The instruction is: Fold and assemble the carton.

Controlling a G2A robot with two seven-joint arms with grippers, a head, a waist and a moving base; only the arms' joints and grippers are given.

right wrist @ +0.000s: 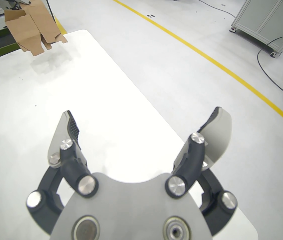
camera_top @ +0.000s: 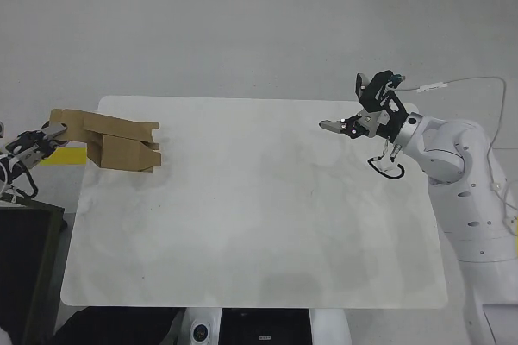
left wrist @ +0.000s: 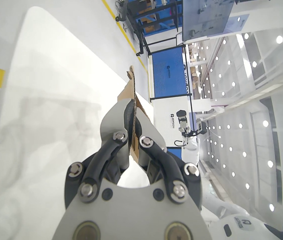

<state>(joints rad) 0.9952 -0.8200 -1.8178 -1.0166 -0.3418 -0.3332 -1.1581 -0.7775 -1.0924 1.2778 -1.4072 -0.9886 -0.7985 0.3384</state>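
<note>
A partly opened brown cardboard carton (camera_top: 112, 142) hangs in the air over the white table's (camera_top: 259, 224) far left corner, its notched flaps pointing toward the middle. My left gripper (camera_top: 50, 134) is shut on the carton's outer edge, just beyond the table's left side. In the left wrist view the carton (left wrist: 132, 93) is seen edge-on, pinched between the black pads (left wrist: 129, 116) of the left gripper (left wrist: 132, 111). The right wrist view has the carton (right wrist: 35, 34) far off. My right gripper (camera_top: 332, 126) hovers over the table's far right part, open, holding nothing; its fingers (right wrist: 67, 128) stand wide apart.
A dark bin (camera_top: 17, 250) stands on the floor left of the table. A yellow floor line (right wrist: 206, 56) and a grey wheeled cabinet (right wrist: 266, 13) lie beyond the table's far edge. A cable (camera_top: 465, 82) trails from the right arm.
</note>
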